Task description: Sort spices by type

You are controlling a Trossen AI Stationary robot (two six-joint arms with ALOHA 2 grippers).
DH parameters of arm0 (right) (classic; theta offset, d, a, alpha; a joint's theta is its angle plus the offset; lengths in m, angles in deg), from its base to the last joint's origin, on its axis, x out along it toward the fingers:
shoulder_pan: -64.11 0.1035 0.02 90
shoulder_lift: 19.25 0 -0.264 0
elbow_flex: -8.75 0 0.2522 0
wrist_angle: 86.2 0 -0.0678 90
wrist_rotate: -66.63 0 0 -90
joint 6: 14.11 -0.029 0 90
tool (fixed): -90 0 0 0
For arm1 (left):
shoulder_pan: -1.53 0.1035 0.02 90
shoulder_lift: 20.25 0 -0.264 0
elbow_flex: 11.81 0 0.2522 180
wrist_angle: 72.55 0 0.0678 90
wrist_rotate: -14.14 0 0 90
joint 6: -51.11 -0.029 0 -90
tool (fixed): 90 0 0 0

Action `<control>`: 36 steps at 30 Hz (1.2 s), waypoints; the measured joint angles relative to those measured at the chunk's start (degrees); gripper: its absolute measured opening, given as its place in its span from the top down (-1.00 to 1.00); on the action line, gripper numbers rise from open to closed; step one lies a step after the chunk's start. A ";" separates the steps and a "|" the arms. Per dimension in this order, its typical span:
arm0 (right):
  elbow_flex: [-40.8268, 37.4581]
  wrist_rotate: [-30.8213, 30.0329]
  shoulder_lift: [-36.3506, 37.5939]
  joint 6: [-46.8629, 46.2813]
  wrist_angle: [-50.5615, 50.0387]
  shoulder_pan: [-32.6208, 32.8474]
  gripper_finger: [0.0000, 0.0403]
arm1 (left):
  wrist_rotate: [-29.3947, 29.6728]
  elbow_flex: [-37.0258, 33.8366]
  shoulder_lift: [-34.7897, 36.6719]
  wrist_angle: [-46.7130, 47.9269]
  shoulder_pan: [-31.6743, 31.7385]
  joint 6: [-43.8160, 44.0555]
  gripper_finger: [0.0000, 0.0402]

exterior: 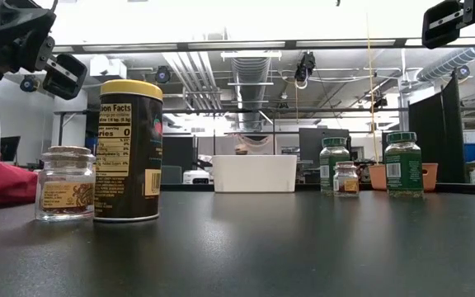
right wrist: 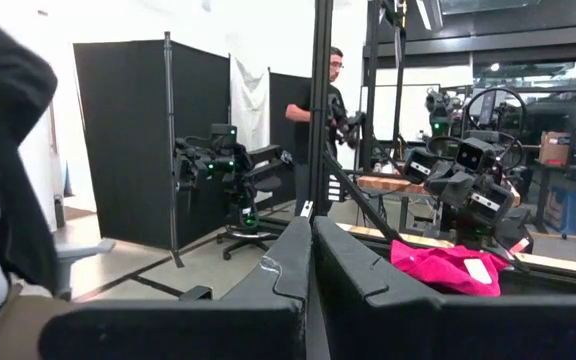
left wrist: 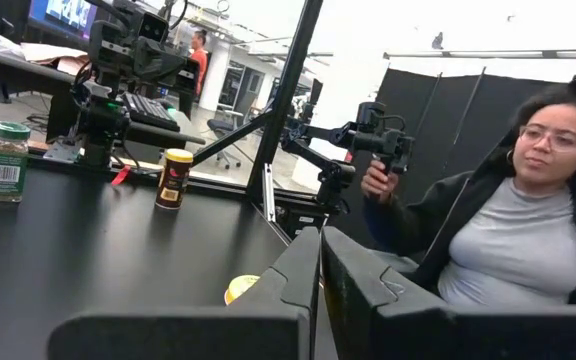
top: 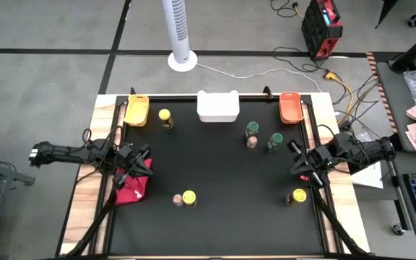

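Observation:
Several small spice jars stand upright on the black table. One yellow-lidded jar point(top: 166, 118) is near the yellow tray. Two green-lidded jars point(top: 252, 128) point(top: 276, 141) flank a small brownish jar point(top: 252, 142). A tall yellow-lidded jar point(top: 189, 198) point(exterior: 129, 150) stands beside a small glass jar point(top: 177, 199) point(exterior: 65, 183). Another yellow-lidded jar point(top: 298, 196) is near the right edge. My left gripper point(top: 144, 165) point(left wrist: 320, 240) hovers shut above the table's left side, over the red cloth. My right gripper point(top: 295, 157) point(right wrist: 313, 235) hovers shut at the right side, held high.
A yellow tray point(top: 136, 110), a white tray point(top: 217, 107) and an orange tray point(top: 289, 107) line the far edge. A red cloth point(top: 131, 188) lies under the left arm. A seated person point(left wrist: 528, 240) shows beyond the table. The table's middle is bare black surface.

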 joint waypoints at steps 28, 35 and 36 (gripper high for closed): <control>20.28 -40.97 -29.26 -17.61 -18.30 -0.78 0.95 | -0.02 0.00 0.00 0.00 0.00 0.02 1.00; 30.26 -40.45 -38.77 -27.15 -33.16 -7.49 0.95 | -0.02 0.00 0.00 0.02 -0.01 0.00 1.00; 31.41 -40.31 -39.94 -27.10 -34.75 -8.63 0.95 | 0.00 0.00 0.00 0.01 0.01 0.02 1.00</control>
